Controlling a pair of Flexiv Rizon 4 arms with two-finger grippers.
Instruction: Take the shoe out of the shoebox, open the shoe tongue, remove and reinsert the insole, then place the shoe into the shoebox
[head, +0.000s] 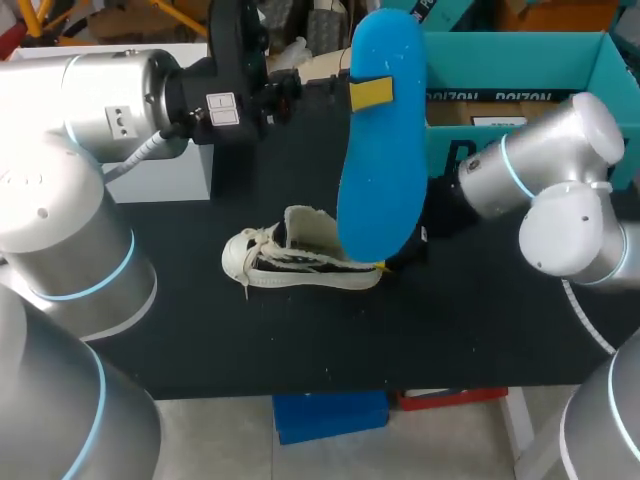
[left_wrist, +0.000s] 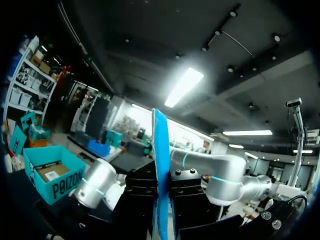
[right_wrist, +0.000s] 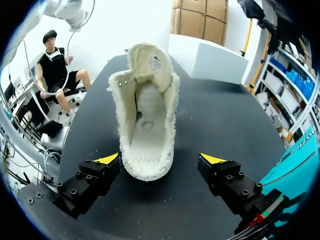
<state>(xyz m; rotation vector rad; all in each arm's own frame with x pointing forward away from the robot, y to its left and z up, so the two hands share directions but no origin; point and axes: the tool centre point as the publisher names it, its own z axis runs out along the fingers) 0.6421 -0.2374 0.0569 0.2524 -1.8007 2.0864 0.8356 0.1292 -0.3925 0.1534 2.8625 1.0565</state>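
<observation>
A white canvas shoe (head: 300, 262) lies on the black table (head: 480, 320), toe to the left, its tongue pulled open. My left gripper (head: 368, 93) holds a blue insole (head: 378, 150) up in the air above the shoe's heel. In the left wrist view the blue insole (left_wrist: 160, 165) stands edge-on, pinched between the left gripper's (left_wrist: 161, 202) dark fingers. My right gripper (right_wrist: 160, 159) is open at the shoe's (right_wrist: 147, 105) heel, a yellow tip on either side, not touching. Its inside looks bare. In the head view the insole hides part of the right gripper.
The teal shoebox (head: 520, 90) stands open at the table's back right, behind my right arm (head: 540, 170), and shows as the teal shoebox (left_wrist: 50, 175) in the left wrist view. A white box (head: 175, 175) sits at the back left.
</observation>
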